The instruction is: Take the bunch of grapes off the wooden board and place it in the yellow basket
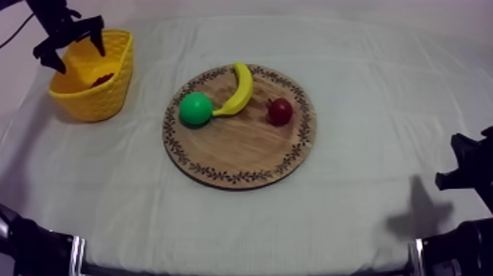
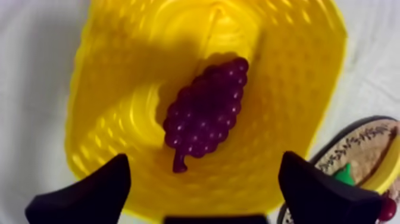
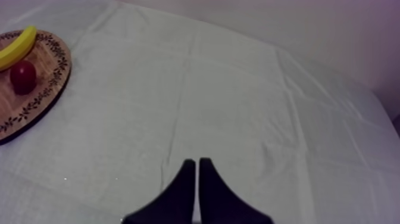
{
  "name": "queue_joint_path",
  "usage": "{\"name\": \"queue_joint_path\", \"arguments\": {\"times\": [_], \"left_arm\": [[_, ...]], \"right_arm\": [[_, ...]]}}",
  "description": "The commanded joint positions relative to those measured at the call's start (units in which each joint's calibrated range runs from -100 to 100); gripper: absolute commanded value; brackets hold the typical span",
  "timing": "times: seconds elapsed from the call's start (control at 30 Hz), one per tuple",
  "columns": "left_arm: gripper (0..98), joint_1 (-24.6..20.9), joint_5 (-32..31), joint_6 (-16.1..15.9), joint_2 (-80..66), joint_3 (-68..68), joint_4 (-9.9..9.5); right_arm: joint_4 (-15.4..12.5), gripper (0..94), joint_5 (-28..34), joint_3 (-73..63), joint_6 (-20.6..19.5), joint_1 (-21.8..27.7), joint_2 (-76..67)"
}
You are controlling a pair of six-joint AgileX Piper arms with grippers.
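Observation:
The purple bunch of grapes [image 2: 205, 113] lies on the floor of the yellow basket [image 1: 110, 88], and a dark bit of the grapes [image 1: 101, 78] shows inside it in the top view. My left gripper [image 1: 70, 45] hovers above the basket at the table's far left, open, its fingers [image 2: 89, 193] spread wide with nothing between them. The round wooden board [image 1: 242, 147] holds a banana [image 1: 238, 92], a round green fruit [image 1: 195, 109] and a small red fruit [image 1: 279, 111]. My right gripper [image 3: 196, 170] hovers above the table at the right, shut on nothing.
The basket [image 2: 119, 77] stands near the table's far left corner, apart from the board [image 2: 363, 149]. Bare grey-white cloth lies in front of the board and to its right, up to the right arm [image 1: 469, 172]. The board's edge [image 3: 36, 101] lies well away from my right gripper.

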Motion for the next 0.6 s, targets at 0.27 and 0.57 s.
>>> {"name": "queue_joint_path", "arguments": {"times": [0.27,0.57], "left_arm": [[79.6,-0.2,-1.9,-1.3,-17.1,10.5,0.55],[65.6,-2.8,-6.9,-4.7,-33.8,23.5,1.51]], "right_arm": [[0.0,0.3,0.0,0.0,0.0,0.0,0.0],[0.0,0.3,0.0,0.0,0.0,0.0,0.0]]}}
